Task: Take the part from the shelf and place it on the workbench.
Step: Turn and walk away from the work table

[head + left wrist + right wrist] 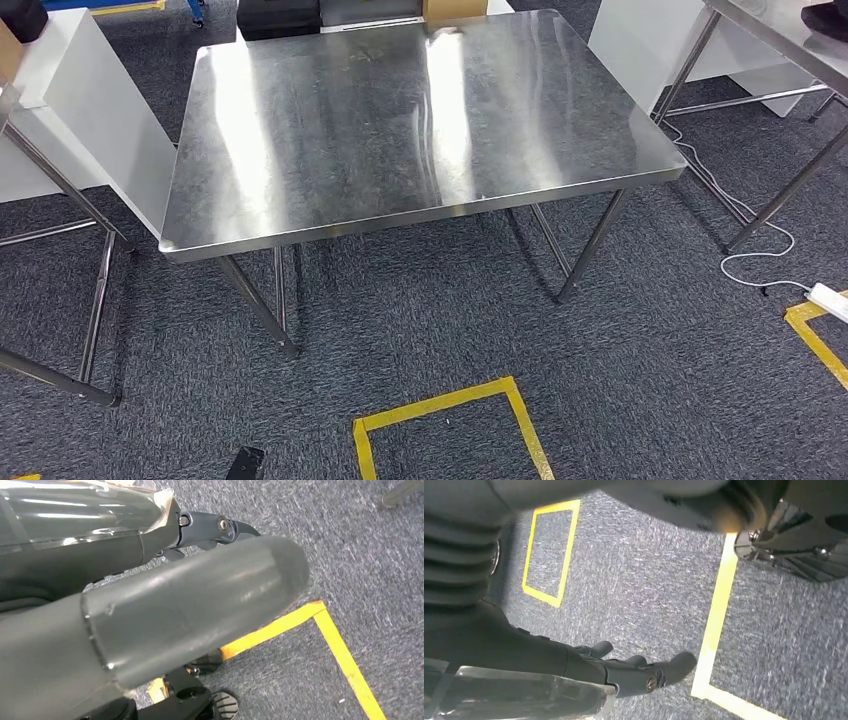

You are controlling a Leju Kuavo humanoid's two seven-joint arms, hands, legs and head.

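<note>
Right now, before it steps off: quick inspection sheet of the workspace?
Surface: steel workbench, top bare and shiny, nothing on it.
Job's things: part and shelf, nothing seen.
Clutter: nothing seen on the bench; cardboard box behind its far edge.
Hands: left hand hangs over carpet, holds nothing; right hand hangs over carpet, fingers apart, holds nothing.
Cables: white cable on the floor at right, running to a power strip.
Surroundings: grey carpet, yellow tape square, more steel tables at both sides.

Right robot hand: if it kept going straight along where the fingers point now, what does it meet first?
Probably the carpet floor. The right robot hand holds nothing, and beyond its fingertips lie grey carpet and a yellow tape line; depth is unclear.
</note>
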